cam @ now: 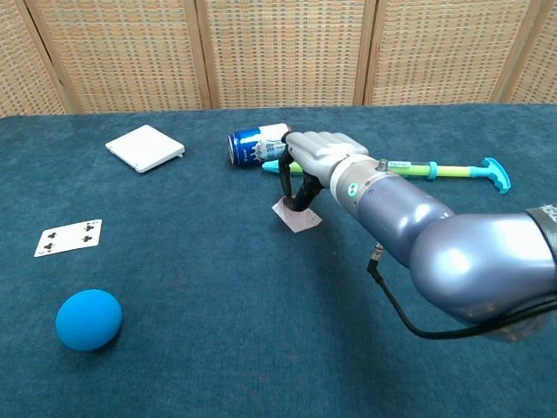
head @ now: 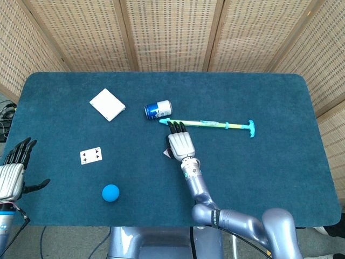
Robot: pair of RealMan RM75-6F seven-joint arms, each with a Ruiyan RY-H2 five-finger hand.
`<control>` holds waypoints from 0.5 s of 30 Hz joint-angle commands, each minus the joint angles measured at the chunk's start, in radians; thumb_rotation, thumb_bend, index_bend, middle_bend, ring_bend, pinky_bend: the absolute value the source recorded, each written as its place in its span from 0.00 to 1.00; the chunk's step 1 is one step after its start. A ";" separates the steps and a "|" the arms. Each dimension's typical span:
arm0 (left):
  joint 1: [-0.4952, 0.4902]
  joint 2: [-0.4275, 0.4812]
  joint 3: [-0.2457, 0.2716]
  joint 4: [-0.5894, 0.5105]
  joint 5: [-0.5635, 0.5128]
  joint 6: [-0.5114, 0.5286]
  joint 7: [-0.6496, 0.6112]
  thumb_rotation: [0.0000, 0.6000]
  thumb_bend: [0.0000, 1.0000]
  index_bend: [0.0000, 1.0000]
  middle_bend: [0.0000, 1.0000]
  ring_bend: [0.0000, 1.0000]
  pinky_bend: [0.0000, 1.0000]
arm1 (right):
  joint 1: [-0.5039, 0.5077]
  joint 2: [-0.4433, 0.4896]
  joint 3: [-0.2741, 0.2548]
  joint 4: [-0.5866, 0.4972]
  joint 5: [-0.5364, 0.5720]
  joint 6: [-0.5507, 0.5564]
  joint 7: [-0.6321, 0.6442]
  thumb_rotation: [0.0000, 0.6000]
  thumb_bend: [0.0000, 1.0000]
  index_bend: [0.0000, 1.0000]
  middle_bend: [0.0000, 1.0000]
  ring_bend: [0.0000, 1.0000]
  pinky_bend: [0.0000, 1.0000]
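Note:
My right hand (head: 180,143) (cam: 315,157) hangs palm down over the middle of the table and pinches a small card (cam: 296,215) (head: 166,154) between thumb and a finger. The card is tilted, with its pale face showing and its lower edge near the cloth. Just beyond the fingertips lie a blue can (head: 158,109) (cam: 258,144) on its side and a green and teal pump rod (head: 207,124) (cam: 409,168). My left hand (head: 13,172) stays at the table's left edge, fingers spread and holding nothing; it shows only in the head view.
A white flat box (head: 107,104) (cam: 144,146) lies at the far left. A face-up playing card (head: 90,155) (cam: 68,237) and a blue ball (head: 110,192) (cam: 88,319) sit near the front left. Woven screens stand behind the blue cloth table (head: 280,162).

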 commanded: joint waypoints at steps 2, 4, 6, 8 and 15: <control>0.000 0.000 0.001 0.000 0.001 0.001 0.000 1.00 0.11 0.00 0.00 0.00 0.09 | 0.003 0.033 0.012 -0.038 -0.006 0.025 -0.004 1.00 0.67 0.63 0.11 0.00 0.00; 0.000 -0.001 0.001 -0.001 0.002 0.001 0.001 1.00 0.11 0.00 0.00 0.00 0.09 | -0.002 0.054 0.016 -0.068 -0.008 0.042 -0.008 1.00 0.67 0.63 0.11 0.00 0.00; 0.001 0.000 0.002 -0.003 0.004 0.004 0.002 1.00 0.11 0.00 0.00 0.00 0.09 | -0.010 0.078 0.015 -0.101 -0.008 0.056 -0.016 1.00 0.67 0.63 0.11 0.00 0.00; 0.002 0.001 0.002 -0.005 0.007 0.008 0.003 1.00 0.11 0.00 0.00 0.00 0.09 | -0.020 0.108 0.014 -0.141 -0.008 0.078 -0.029 1.00 0.67 0.63 0.11 0.00 0.00; 0.007 0.004 0.004 -0.014 0.020 0.023 0.006 1.00 0.11 0.00 0.00 0.00 0.09 | -0.085 0.225 -0.002 -0.315 -0.015 0.162 -0.047 1.00 0.67 0.63 0.11 0.00 0.00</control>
